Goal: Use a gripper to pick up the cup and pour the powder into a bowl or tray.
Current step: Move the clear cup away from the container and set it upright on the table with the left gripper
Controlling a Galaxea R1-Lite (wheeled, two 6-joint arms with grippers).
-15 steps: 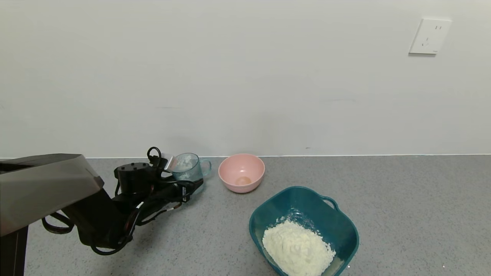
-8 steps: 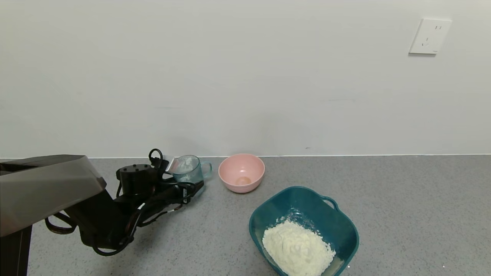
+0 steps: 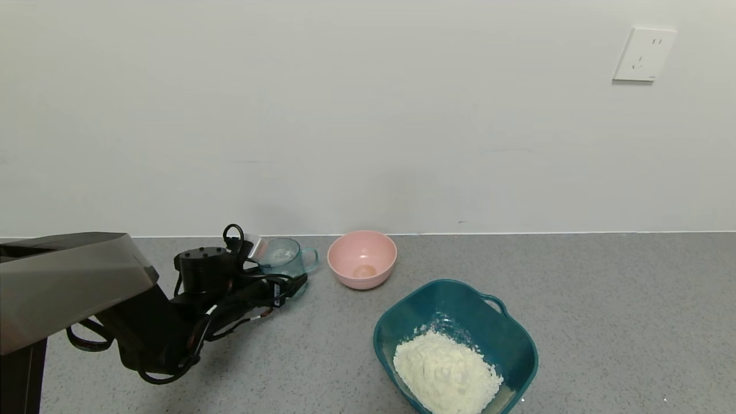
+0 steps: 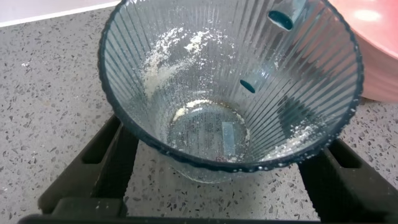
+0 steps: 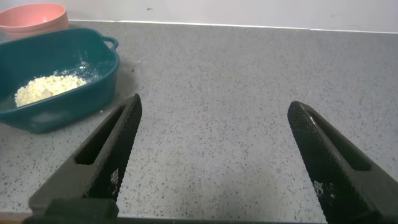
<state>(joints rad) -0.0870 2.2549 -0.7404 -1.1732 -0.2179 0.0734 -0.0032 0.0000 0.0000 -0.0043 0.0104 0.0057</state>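
**Releasing ribbed glass cup beside pink bowl**

Opening the black two-fingered left gripper (image 3: pixel 286 276) around the ribbed blue-green glass cup (image 3: pixel 283 257) beside the round pink bowl (image 3: pixel 362 259). Farther right, dark teal basin (image 3: pixel 520 339) heaped with white powder (image 3: pixel 445 372). Right gripper (image 5: pixel 214 158): fingers spread wide.

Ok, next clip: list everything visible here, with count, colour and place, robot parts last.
Ribbed glass mug: one, pale blue-green, upright on the counter left of the pink bowl, only powder traces inside.
Small round bowl: one, pink, near the wall.
Large plastic basin: one, dark teal, front centre-right.
White powder: one heap, inside the basin.
Speckled counter: one, grey.
Wall socket: one, white, upper right.
Left gripper: black, fingers on either side of the mug.
Right gripper: black, open, over bare counter.
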